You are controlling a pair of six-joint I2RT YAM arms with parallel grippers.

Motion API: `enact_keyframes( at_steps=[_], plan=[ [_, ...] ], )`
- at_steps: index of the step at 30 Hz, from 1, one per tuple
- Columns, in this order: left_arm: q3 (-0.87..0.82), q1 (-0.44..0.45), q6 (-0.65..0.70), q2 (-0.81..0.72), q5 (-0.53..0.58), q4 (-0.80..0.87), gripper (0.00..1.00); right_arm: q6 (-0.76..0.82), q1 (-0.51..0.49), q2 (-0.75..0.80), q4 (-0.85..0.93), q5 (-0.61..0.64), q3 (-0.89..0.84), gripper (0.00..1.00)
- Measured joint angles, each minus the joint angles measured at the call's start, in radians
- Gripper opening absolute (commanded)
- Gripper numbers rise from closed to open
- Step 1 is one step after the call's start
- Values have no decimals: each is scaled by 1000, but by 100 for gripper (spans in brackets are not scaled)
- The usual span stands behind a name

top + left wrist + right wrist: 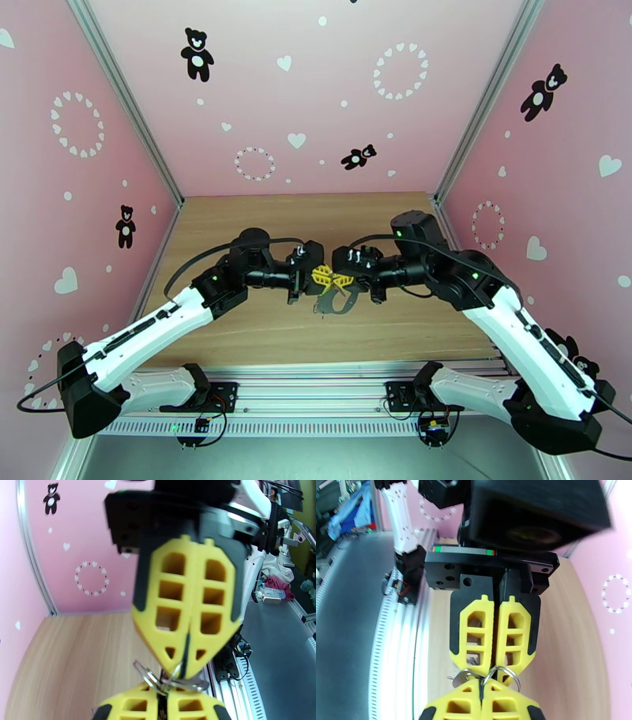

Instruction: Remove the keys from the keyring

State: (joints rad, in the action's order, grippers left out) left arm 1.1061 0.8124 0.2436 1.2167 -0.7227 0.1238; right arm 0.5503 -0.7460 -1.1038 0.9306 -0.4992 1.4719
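- Left end effector (322, 275) and right end effector (343, 281) meet tip to tip above the middle of the bench (237, 229).
- Both are clamped shut on the keyring (168, 682), probably to pull its rings apart.

Left arm (158, 324): reaches toward 3 o'clock; left tool (321, 275) pinched closed.
Right arm (513, 325): reaches toward 9 o'clock; right tool (342, 280) closed, tips meeting the left's.

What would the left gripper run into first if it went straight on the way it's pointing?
The right gripper, almost at once: it faces the left gripper tip to tip, with wire loops of the keyring caught between them. Hardly any gap shows, though depth is unclear.
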Motion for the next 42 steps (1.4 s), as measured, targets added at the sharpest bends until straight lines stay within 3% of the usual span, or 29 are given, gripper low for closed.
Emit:
enact_keyframes(
  at_steps=[4, 7, 12, 18, 25, 31, 42],
  plan=[
    [0, 0, -98, 0, 34, -7, 8, 11, -32, 14, -30, 105, -15, 0],
    [-2, -6, -151, 0, 53, -20, 25, 26, -31, 3, -40, 130, -5, 0],
    [-40, -15, -169, -32, 76, -82, 37, 45, 61, -40, 14, 37, 37, 0],
    [-51, -22, -61, -124, 84, -79, 48, 62, 145, -75, 93, -102, 50, 0],
    [-19, -48, 154, -77, 66, 1, 51, 63, 183, -73, 144, -218, 67, 0],
    [-17, -51, 291, -32, -54, 32, 54, 61, 192, -72, 152, -291, 67, 0],
    [-17, -36, 341, -2, -127, 9, 52, 51, 203, -73, 150, -374, 68, 0]
  ],
)
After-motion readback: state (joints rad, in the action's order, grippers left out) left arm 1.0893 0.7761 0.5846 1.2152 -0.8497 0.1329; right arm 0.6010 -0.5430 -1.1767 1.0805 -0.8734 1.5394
